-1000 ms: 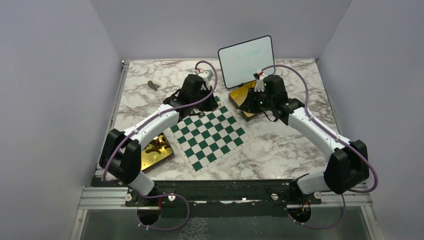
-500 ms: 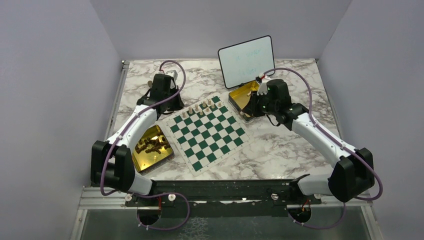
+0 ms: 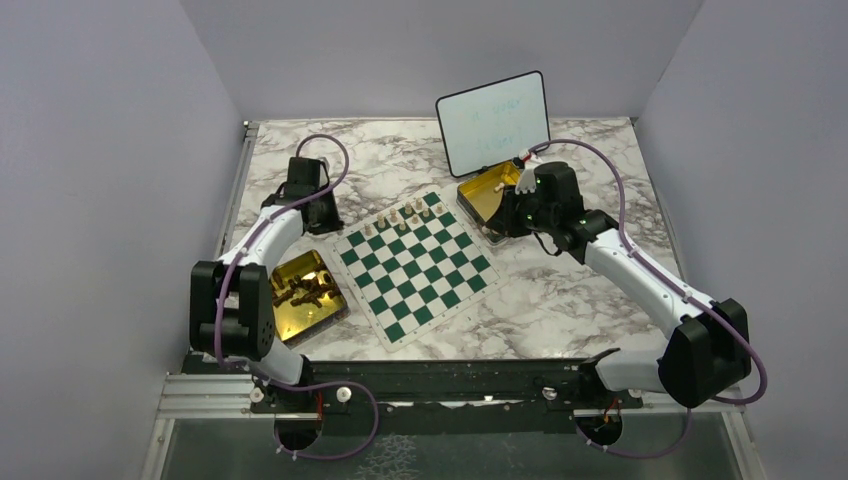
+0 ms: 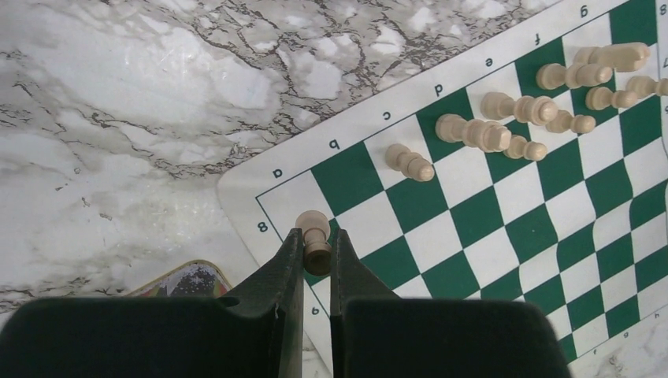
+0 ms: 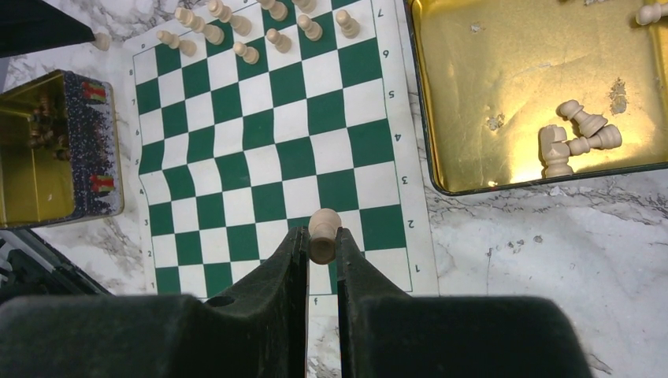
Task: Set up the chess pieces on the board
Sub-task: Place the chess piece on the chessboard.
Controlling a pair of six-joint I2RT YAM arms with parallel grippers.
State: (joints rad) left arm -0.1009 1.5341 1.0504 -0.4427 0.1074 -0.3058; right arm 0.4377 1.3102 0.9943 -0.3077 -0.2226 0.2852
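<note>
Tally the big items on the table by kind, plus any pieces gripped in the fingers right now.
Gold tins: 2
Chessboard: 1
Whiteboard: 1
Pale pieces, one gripped by each arm: 2
Total: 6
</note>
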